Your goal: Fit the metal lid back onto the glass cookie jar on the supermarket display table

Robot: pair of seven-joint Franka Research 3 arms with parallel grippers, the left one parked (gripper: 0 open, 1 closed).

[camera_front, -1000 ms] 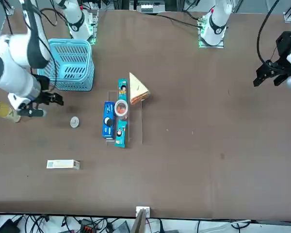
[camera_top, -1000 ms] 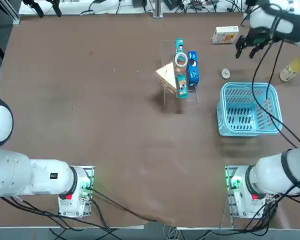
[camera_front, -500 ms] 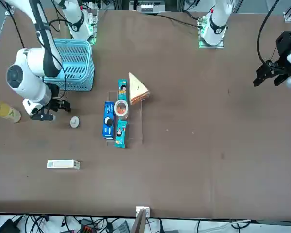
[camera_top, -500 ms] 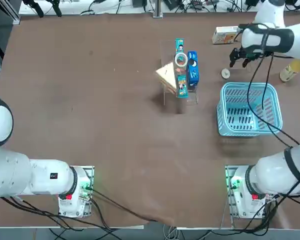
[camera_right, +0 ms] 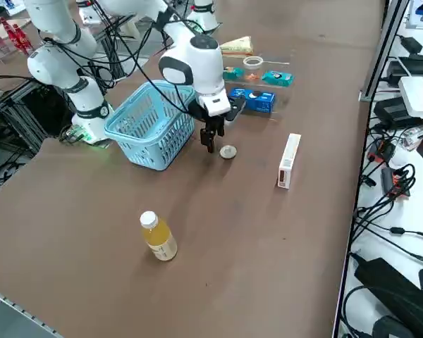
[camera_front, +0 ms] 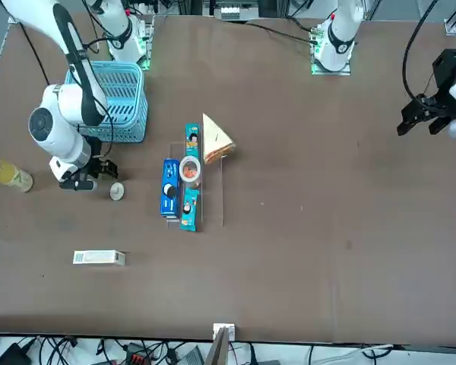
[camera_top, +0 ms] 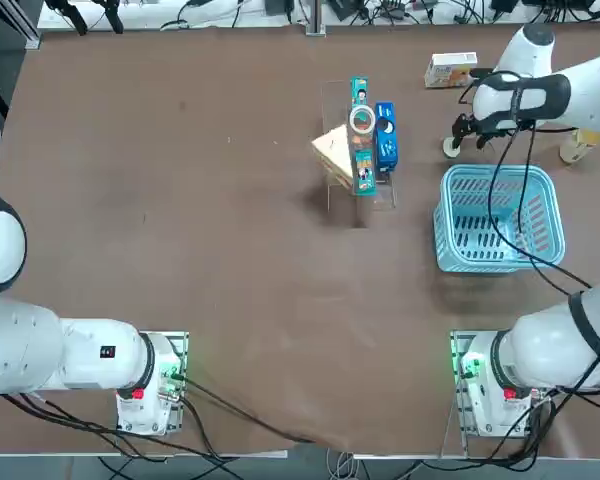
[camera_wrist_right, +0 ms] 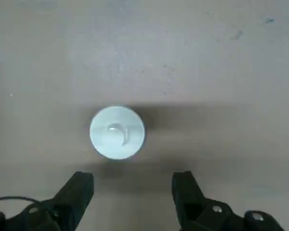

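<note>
You have the right gripper, the black two-finger claw (camera_wrist_right: 133, 185) on the white arm, above the dark-brown tabletop (camera_top: 280, 250), near the small round silvery-grey metal lid (camera_wrist_right: 117, 133). Your claw is released, its two fingers spread wide with nothing between them. The lid lies flat on the table with its small raised knob up; from overhead you see it just beside the gripper, beyond the light-blue perforated plastic basket (camera_top: 500, 218) and near it. Well apart from the lid, toward the middle of the table, you have the small clear glass cookie jar (camera_top: 362, 121), its round mouth showing as a whitish ring, with no lid on it. It is at a clear plastic stand (camera_top: 384, 196), between teal snack packets (camera_top: 365, 173), with a blue packet (camera_top: 386, 137) on one side and a wedge-shaped sandwich (camera_top: 334, 153) on the other. Past the lid, farther from the arm bases, you see a small white box (camera_top: 450, 70). A bottle of yellow liquid with a white cap (camera_right: 158, 236) stands on the table, apart from the basket.
</note>
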